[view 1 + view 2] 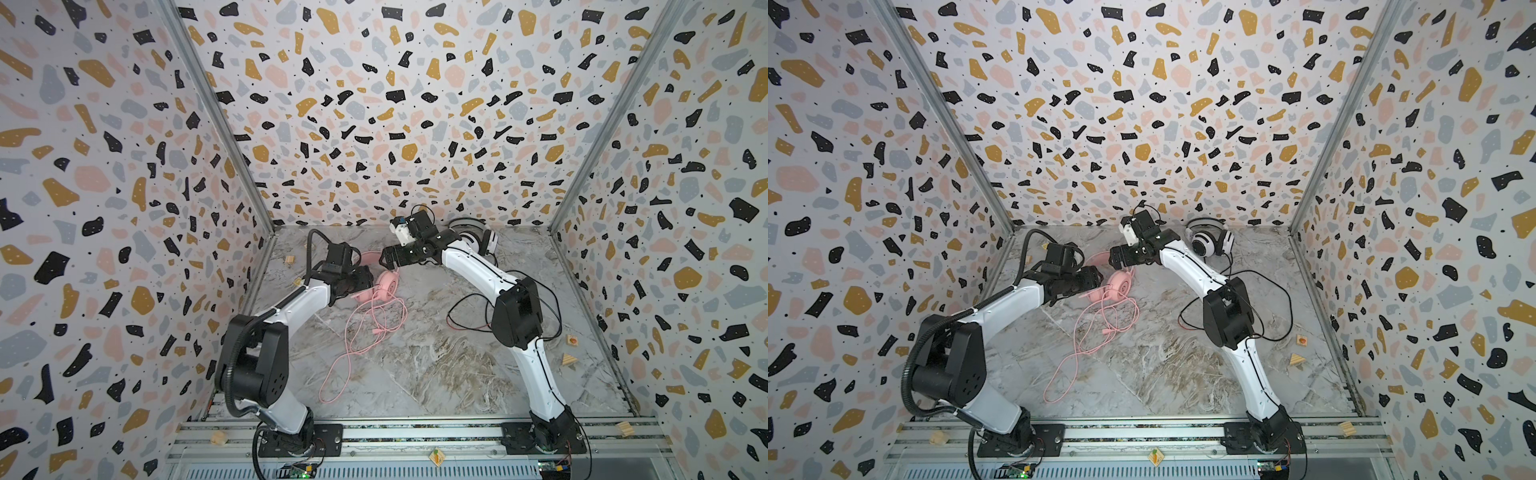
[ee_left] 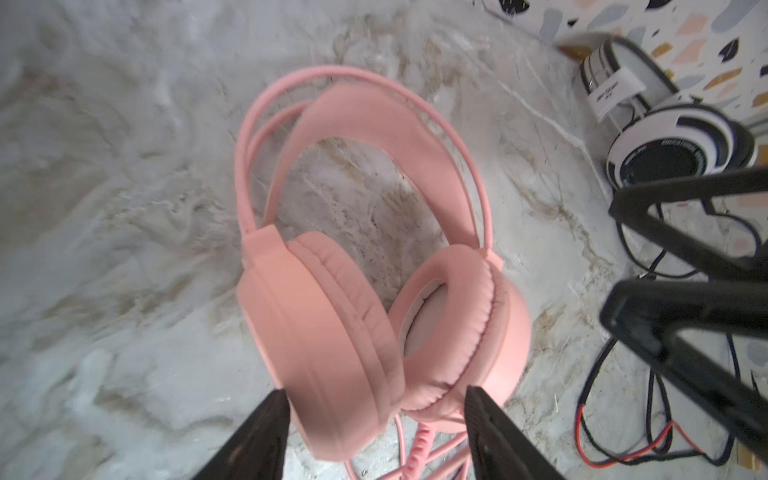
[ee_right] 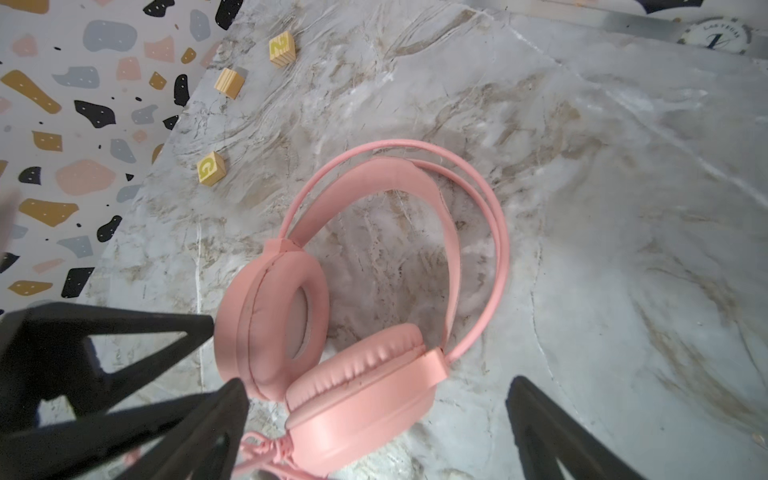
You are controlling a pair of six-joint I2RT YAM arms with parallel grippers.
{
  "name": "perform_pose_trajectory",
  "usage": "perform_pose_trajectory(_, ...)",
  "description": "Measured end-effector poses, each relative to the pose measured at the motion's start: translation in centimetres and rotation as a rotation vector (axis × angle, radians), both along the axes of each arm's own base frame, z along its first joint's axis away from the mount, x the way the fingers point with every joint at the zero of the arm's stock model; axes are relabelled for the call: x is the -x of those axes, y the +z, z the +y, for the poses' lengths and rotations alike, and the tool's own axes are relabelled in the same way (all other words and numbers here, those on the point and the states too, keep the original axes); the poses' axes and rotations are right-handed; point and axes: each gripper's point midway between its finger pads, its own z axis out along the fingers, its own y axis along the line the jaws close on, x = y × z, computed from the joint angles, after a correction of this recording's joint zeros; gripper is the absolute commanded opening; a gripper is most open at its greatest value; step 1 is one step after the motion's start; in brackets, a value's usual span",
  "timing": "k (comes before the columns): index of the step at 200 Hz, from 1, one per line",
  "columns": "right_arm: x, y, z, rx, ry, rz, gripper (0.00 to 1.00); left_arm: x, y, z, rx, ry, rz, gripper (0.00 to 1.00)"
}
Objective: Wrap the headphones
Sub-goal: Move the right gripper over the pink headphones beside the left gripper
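The pink headset (image 1: 387, 283) is laid near the back wall (image 1: 395, 124), headband pointed toward it. Its ear cups (image 2: 332, 332) are flanked by the left gripper (image 2: 376, 390), grip unclear; the right gripper (image 3: 376, 380) is angled down over them, wide open, empty.

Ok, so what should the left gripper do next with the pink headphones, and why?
Probably close the left gripper on the pink headphones: it stands open astride both ear cups, and the pink cable lies loose on the table, unwrapped.
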Motion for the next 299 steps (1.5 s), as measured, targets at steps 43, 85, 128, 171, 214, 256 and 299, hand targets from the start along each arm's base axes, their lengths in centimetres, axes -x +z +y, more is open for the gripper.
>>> perform_pose_trajectory(43, 1.5, -1.8, -0.3, 0.071, -0.049, 0.038, 0.99, 0.5, 6.0, 2.4, -0.018, 0.08, -0.145, 0.76)
perform_pose_trajectory(85, 2.9, -3.3, 1.2, 0.085, -0.115, 0.062, 0.99, 1.3, 6.4, 5.4, -0.057, 0.161, -0.162, 0.76)
perform_pose_trajectory(128, 3.4, -2.7, 3.0, 0.061, -0.193, 0.03, 0.99, 1.8, 5.7, 6.2, -0.083, 0.165, -0.143, 0.76)
perform_pose_trajectory(171, 2.6, -3.5, 3.2, 0.091, -0.257, 0.005, 0.99, 1.8, 5.7, 6.1, -0.083, 0.151, -0.143, 0.76)
perform_pose_trajectory(214, 2.5, -7.3, 1.7, 0.185, -0.284, 0.043, 0.99, 1.8, 5.6, 6.0, -0.083, 0.138, -0.144, 0.76)
perform_pose_trajectory(256, 2.5, -7.9, -0.9, 0.209, -0.256, 0.067, 0.99, 2.1, 4.9, 6.1, -0.09, 0.134, -0.129, 0.76)
perform_pose_trajectory(299, 0.4, -6.4, -5.3, 0.266, -0.243, 0.044, 0.99, 2.9, 5.1, 6.5, -0.1, 0.141, -0.141, 0.76)
